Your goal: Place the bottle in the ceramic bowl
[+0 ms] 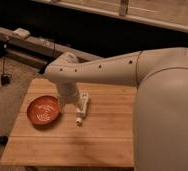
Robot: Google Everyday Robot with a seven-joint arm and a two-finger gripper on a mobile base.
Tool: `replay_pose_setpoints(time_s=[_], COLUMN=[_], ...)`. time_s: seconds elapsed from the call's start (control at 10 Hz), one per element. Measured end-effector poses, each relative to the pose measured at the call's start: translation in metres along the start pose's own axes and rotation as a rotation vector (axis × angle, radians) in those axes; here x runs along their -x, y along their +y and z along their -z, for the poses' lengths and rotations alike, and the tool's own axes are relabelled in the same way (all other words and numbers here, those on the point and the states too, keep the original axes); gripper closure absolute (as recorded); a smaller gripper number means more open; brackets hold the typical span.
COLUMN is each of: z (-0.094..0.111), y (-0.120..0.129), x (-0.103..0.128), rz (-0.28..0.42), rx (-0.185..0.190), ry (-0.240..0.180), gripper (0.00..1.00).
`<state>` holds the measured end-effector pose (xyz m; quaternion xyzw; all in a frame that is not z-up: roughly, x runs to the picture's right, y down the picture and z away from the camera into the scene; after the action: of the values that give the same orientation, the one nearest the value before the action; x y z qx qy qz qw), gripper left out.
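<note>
- My gripper (78,104) hangs below my wrist, well above the wooden table (102,137), just beside the ceramic bowl (43,110) on its picture-right side.
- I cannot tell whether my gripper is spread or closed. My wrist housing covers it from above, and its pale parts blend with the pale thing under it.
- The bottle (80,116) is right there too, just beside the bowl's picture-right rim and outside the bowl. It looks whitish and slim, and its small end points toward the near edge of the table.
- The bottle's far end runs up under my gripper, so I cannot make out where one stops and the other starts. I also cannot tell whether the bottle rests on the wood or is lifted a little off it.
- The bowl sits upright on the table, orange-red with faint pale swirls inside, and nothing is in it. Its whole rim is in view.
- My arm (117,70) reaches in from picture-right of the bowl. Its large pale upper part hides the table's whole end on that side.
- Beyond the bowl, off the table, a dark low ledge (37,45) carries a small pale object (21,33) that I cannot identify.
- A thin cable (3,67) drops to the carpet on the bowl's picture-left side.
</note>
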<state>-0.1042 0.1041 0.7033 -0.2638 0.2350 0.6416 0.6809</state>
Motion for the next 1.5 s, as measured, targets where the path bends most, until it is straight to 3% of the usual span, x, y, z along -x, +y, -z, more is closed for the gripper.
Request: replay_pose_setpoints(time_s=[1.1,1.5], z=[-0.002,-0.022], y=[-0.003,-0.042], x=[0.002,0.053], rz=[-0.007,-0.016], rx=[-0.003,-0.02], ry=[0.005,0.014], gripper=[0.35,0.35])
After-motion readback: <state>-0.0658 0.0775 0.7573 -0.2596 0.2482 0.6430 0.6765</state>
